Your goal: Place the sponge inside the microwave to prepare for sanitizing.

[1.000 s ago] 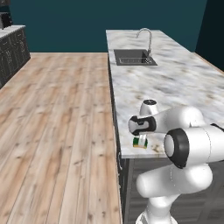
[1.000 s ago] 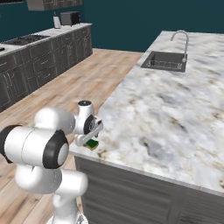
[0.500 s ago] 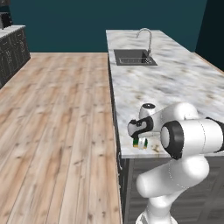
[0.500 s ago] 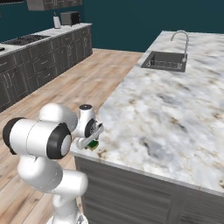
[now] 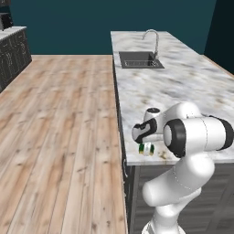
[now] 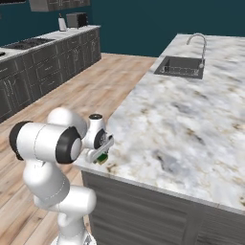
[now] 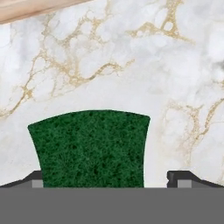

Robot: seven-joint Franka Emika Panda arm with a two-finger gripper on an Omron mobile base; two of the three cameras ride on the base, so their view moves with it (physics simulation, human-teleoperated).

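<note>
One sponge [image 7: 89, 148], green face up, sits on the marble counter [image 5: 192, 87] at the corner far from the sink [image 5: 139, 60]. Gripper [image 5: 146, 147] directly above it, jaws fully apart, holding nothing; sponge betw. fingertips [image 7: 186, 177], short axis across the gap.

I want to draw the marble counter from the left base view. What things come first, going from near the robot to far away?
Sponge near the counter's front edge → bare marble counter → sink → faucet.
</note>
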